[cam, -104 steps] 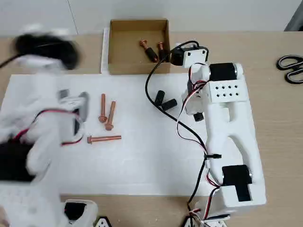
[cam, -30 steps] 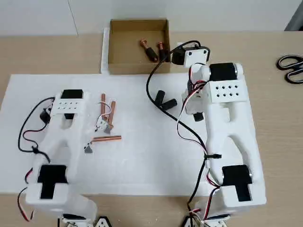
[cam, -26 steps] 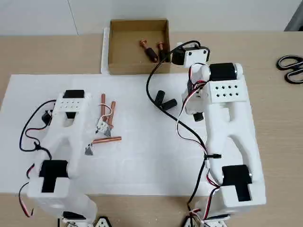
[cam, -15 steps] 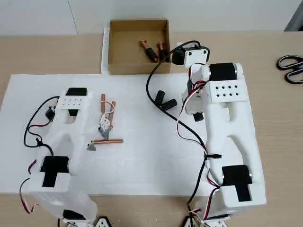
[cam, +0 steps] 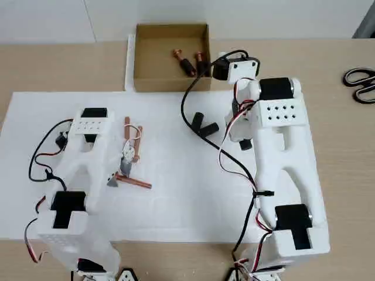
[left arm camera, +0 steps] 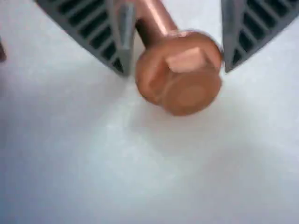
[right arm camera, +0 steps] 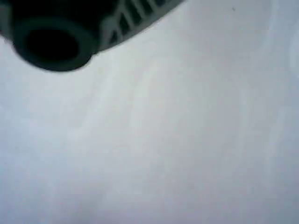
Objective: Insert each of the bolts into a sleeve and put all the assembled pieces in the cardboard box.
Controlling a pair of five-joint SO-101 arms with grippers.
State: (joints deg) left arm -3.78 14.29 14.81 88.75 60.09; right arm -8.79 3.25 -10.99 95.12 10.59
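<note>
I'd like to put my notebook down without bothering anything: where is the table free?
Free: the white mat between the two arms, on the near side of the loose sleeves; the bare wood between the right arm and the scissors. Crowded: the bolts by the left pincer, the cardboard box.

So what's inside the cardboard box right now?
Two copper bolts, each in a black sleeve, lie in the cardboard box by its right wall. A black cable from the right arm covers the near right corner, so anything there is hidden.
</note>
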